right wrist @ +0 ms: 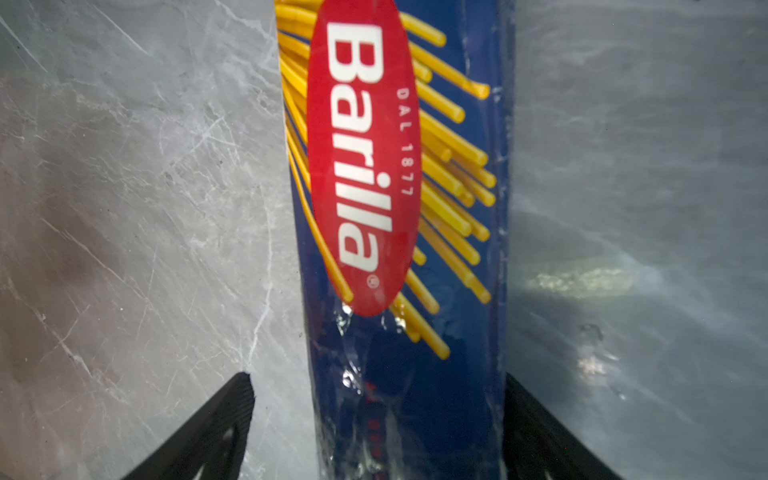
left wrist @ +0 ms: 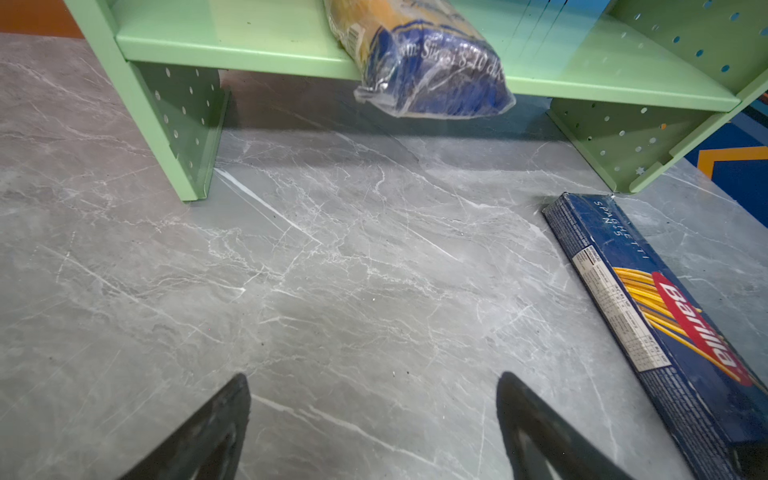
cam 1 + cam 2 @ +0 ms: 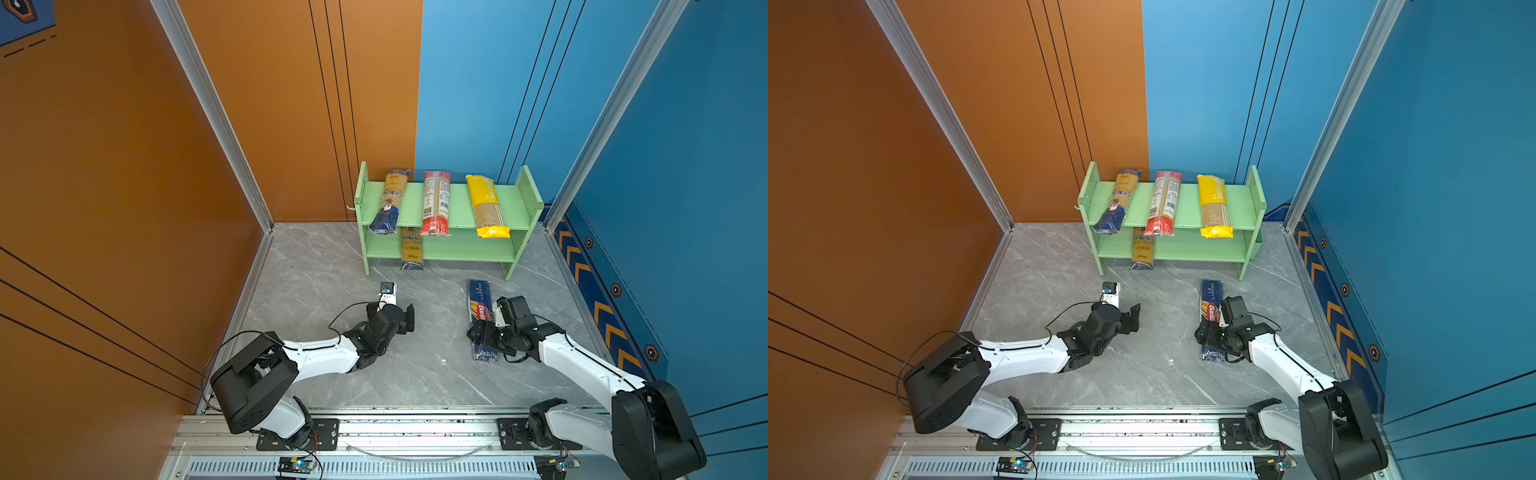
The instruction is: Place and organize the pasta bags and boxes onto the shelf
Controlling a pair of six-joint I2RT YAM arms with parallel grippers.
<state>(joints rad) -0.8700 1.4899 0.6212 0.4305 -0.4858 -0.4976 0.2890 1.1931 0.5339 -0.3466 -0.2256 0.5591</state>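
Right wrist view shows the right end effector (image 1: 377,378) spread wide astride the dark blue Barilla pack (image 1: 399,208). One finger sits right at the pack's long edge and the other stands clear of it, with grey surface (image 1: 145,208) showing between, so nothing is grasped. In both top views the pack lies flat toward the surface's right edge, just before the right leg of the green shelf (image 3: 459,203), which stands at the back edge. The top tier carries an ankara bag (image 3: 390,199), a red-ended clear bag (image 3: 436,203) and a yellow bag (image 3: 486,205), all overhanging its front edge with bare gaps between. A second ankara bag (image 3: 411,249) pokes out from the lower tier, and bare board runs from it to the right side panel. The left end effector (image 2: 374,376), released and holding nothing, hangs over open surface before the shelf's left leg.
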